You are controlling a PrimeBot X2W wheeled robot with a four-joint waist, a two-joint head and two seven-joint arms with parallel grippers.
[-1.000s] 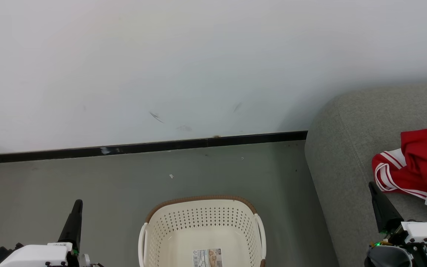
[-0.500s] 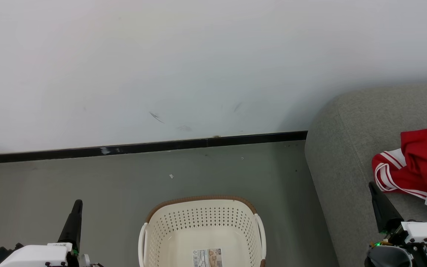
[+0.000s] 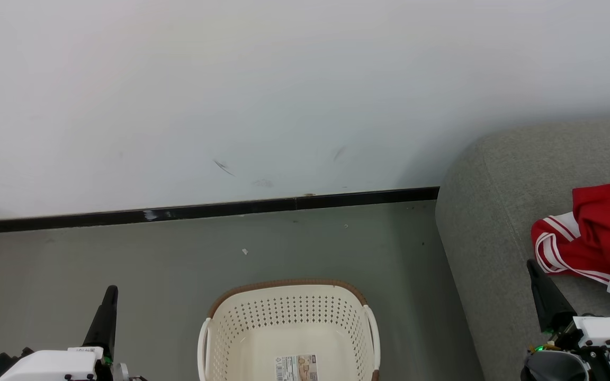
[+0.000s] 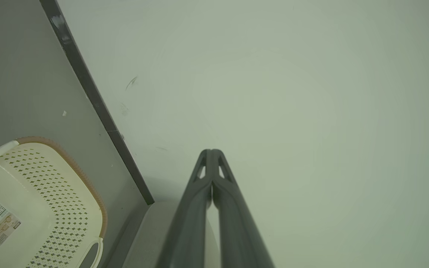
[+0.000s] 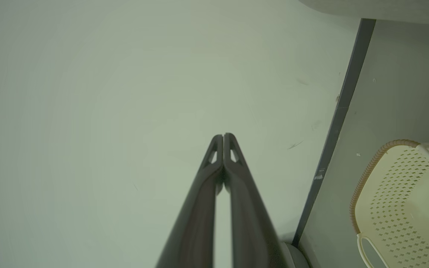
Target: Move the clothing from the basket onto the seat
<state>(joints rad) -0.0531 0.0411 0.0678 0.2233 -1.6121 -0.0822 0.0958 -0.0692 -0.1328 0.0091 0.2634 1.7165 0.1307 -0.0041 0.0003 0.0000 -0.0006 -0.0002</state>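
Note:
The red clothing with white stripes lies on the grey seat at the right edge of the head view. The cream basket with a brown rim stands on the floor at bottom centre, holding nothing but a label on its bottom. It also appears in the left wrist view as basket and in the right wrist view as basket. My left gripper is shut, left of the basket; its tips press together. My right gripper is shut over the seat, just below the clothing, tips together.
A white wall with scuff marks rises behind, ending in a black baseboard. Grey floor spreads around the basket. The seat's rounded corner stands close to the basket's right side.

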